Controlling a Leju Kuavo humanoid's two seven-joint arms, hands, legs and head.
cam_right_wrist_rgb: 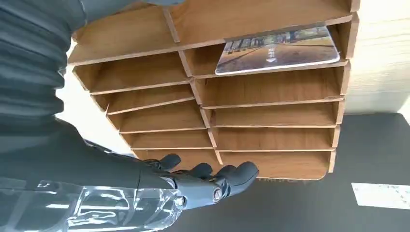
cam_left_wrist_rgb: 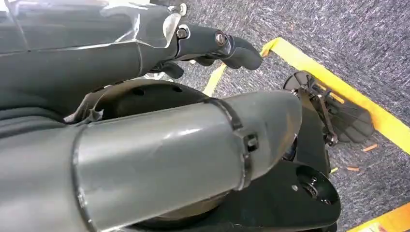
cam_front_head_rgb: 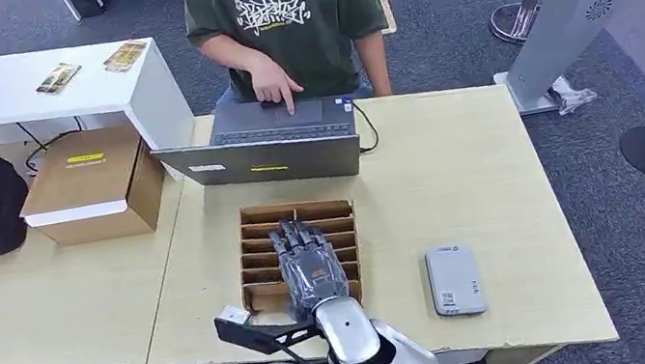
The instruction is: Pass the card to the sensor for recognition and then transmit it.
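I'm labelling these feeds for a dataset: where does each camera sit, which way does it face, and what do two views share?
Head view: high on the body, facing forward and down at the table; the right robot hand reaches over the wooden rack.
Left wrist view: behind the left robot hand, looking down at carpet.
Right wrist view: behind the right robot hand, facing the rack and a card in one slot.
Head and right wrist views share rack and right robot hand.

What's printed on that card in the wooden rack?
The card bears a photo-like scene of trees and open ground in browns and golds, clearest in the right wrist view.
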